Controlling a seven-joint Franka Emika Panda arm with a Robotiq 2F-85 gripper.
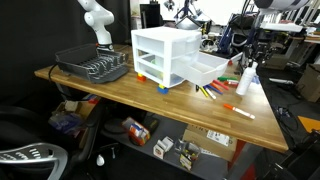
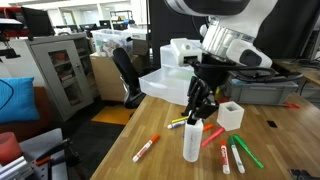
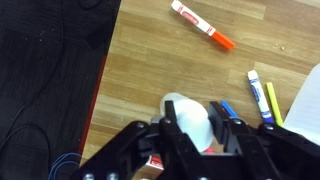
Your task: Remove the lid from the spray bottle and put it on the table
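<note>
The slim white spray bottle [image 2: 192,146] stands upright on the brown wooden table [image 2: 150,122], among loose markers. It also shows in an exterior view [image 1: 245,84] near the table's end. My gripper [image 2: 198,116] comes down from above onto the bottle's top. In the wrist view the gripper [image 3: 195,130] has its two black fingers pressed on either side of the round white lid [image 3: 186,116]. The lid hides the bottle's body below it. I cannot tell whether the lid still sits on the neck.
Orange [image 3: 203,26], blue [image 3: 258,95] and other markers [image 2: 146,149] lie round the bottle. A small white box [image 2: 230,114] stands close behind it. A white drawer unit [image 1: 165,55] with an open drawer [image 1: 207,68] and a black dish rack [image 1: 93,67] stand further along.
</note>
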